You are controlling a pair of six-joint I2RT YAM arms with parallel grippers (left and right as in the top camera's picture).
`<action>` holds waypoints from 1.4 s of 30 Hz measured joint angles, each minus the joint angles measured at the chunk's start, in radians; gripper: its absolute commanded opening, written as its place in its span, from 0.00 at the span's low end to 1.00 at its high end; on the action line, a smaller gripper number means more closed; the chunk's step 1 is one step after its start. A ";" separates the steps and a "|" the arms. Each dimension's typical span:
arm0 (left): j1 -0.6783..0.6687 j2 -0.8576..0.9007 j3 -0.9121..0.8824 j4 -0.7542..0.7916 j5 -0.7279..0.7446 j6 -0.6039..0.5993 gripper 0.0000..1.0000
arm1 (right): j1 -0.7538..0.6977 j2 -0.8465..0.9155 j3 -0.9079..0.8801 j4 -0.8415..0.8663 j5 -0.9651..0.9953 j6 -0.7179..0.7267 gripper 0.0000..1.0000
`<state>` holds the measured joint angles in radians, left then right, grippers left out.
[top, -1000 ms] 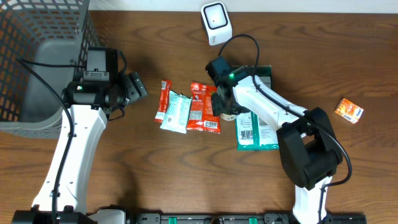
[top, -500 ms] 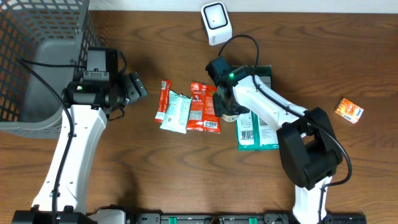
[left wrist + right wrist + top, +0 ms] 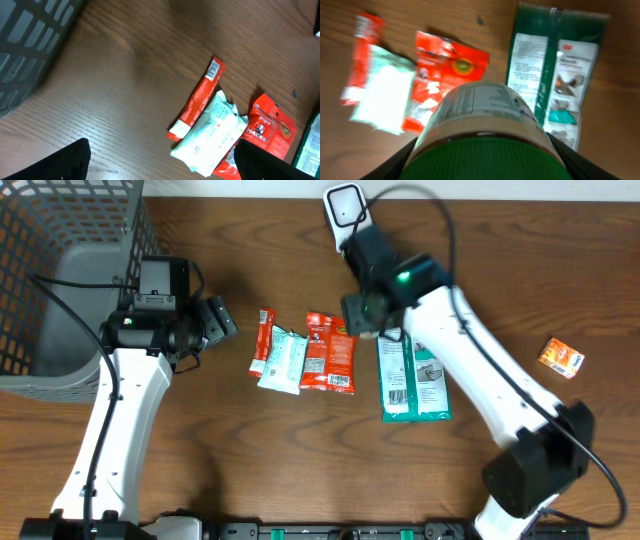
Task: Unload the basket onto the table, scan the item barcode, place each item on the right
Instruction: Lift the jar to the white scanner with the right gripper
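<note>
Right gripper (image 3: 362, 313): jaws part-way closed around the green-lidded jar (image 3: 484, 117), fingers either side of the lid. Jar held up off the bench (image 3: 250, 450), just below the white scanner (image 3: 346, 210) at the far edge. Label faces the wrist camera; barcode not made out.

Left gripper (image 3: 218, 320): spread wide, holding nothing, beside the wire basket (image 3: 60, 240).

Mid-bench: thin red packet (image 3: 263, 340), white packet (image 3: 283, 360), red packet (image 3: 328, 352), green pack (image 3: 410, 380). Orange packet (image 3: 561, 357) near the right edge.

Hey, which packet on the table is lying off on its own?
The small orange packet at far right, alone on bare wood; the other packets crowd together in the middle.
</note>
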<state>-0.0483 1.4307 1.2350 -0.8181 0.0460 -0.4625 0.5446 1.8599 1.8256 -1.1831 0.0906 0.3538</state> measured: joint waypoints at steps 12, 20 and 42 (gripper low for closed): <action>0.000 0.000 0.000 0.000 0.000 0.000 0.92 | -0.056 -0.029 0.359 0.051 -0.050 -0.051 0.34; 0.000 0.000 0.000 0.000 0.000 0.000 0.92 | -0.056 0.058 0.329 0.374 -0.002 -0.064 0.24; 0.000 0.000 0.000 -0.001 0.001 0.000 0.92 | -0.102 0.523 0.312 1.105 0.154 -0.298 0.20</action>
<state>-0.0483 1.4307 1.2350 -0.8192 0.0467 -0.4625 0.4427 2.3829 2.1372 -0.0784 0.2447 0.0555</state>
